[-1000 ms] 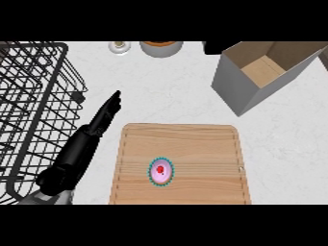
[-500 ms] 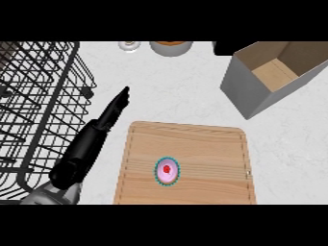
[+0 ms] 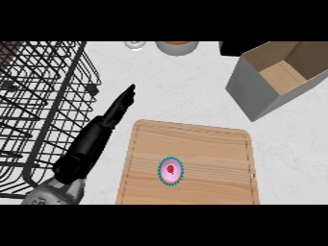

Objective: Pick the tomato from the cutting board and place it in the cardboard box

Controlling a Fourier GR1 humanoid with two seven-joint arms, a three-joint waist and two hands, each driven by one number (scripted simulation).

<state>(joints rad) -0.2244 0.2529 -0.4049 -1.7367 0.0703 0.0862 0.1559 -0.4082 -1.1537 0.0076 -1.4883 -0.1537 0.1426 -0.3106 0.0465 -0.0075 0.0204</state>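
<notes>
**Tomato on board, left hand beside it and holding nothing**

The tomato [image 3: 170,170] sits near the middle of the cutting board [image 3: 216,144], slightly toward the board's 7 o'clock corner. It reads as a small oval with its long axis running 12 to 6.

The cardboard box [image 3: 255,96] stands open at 1 o'clock from the tomato, well apart and off the board on the tabletop [image 3: 181,91].

The left hand [image 3: 95,139] lies at 10 o'clock from the tomato, just off the board's left edge beside the wire rack [image 3: 24,105]. Its fingers [image 3: 126,96] are straight, point to 1 o'clock and grasp nothing.

From those fingertips the tomato lies at 5 o'clock, behind their line of pointing. The right hand does not show.

Judgement: the pick is not begun, and the left hand would have to turn back to reach the tomato.
</notes>
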